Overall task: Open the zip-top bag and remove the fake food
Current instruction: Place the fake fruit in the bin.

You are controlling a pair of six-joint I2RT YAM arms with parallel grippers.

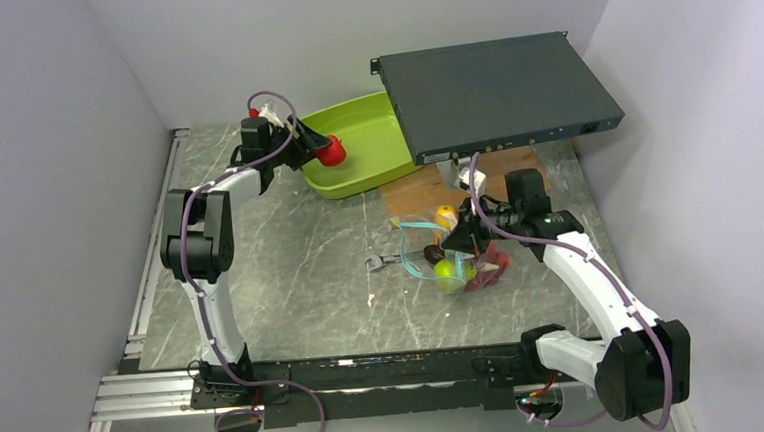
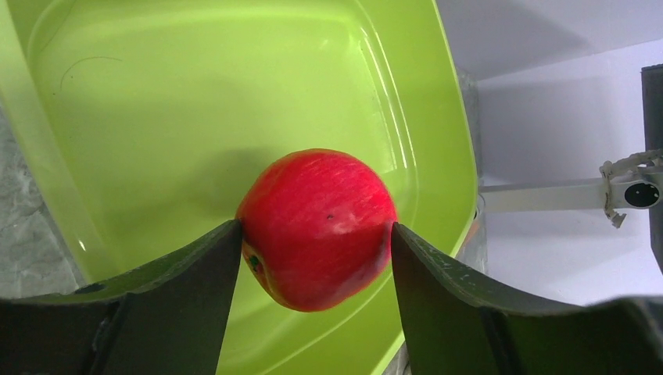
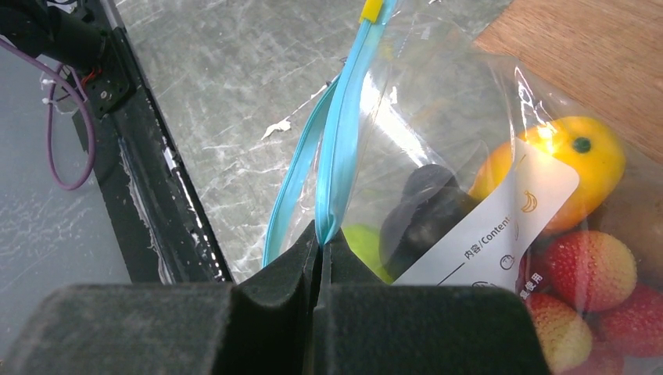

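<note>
A red apple (image 1: 332, 152) (image 2: 317, 226) hangs over the lime-green tray (image 1: 372, 116) (image 2: 195, 94). My left gripper (image 1: 326, 151) (image 2: 315, 226) has it between its fingertips, which touch it on both sides. The zip-top bag (image 1: 451, 257) (image 3: 438, 117) lies mid-table with its mouth parted. My right gripper (image 1: 457, 241) (image 3: 320, 234) is shut on one side of its blue zip strip (image 3: 344, 133). Inside the bag are an orange-yellow fruit (image 1: 445, 215) (image 3: 578, 156), a green pear (image 1: 448, 270) (image 3: 363, 246), a dark plum (image 3: 426, 211) and bumpy red fruits (image 1: 491, 266) (image 3: 594, 269).
A wrench (image 1: 381, 263) lies just left of the bag. A flat black rack unit (image 1: 496, 94) sits at the back right, overhanging the tray's right end. A wooden board (image 1: 416, 189) (image 3: 594, 39) lies under the bag's far end. The black base rail (image 3: 141, 156) runs along the near edge.
</note>
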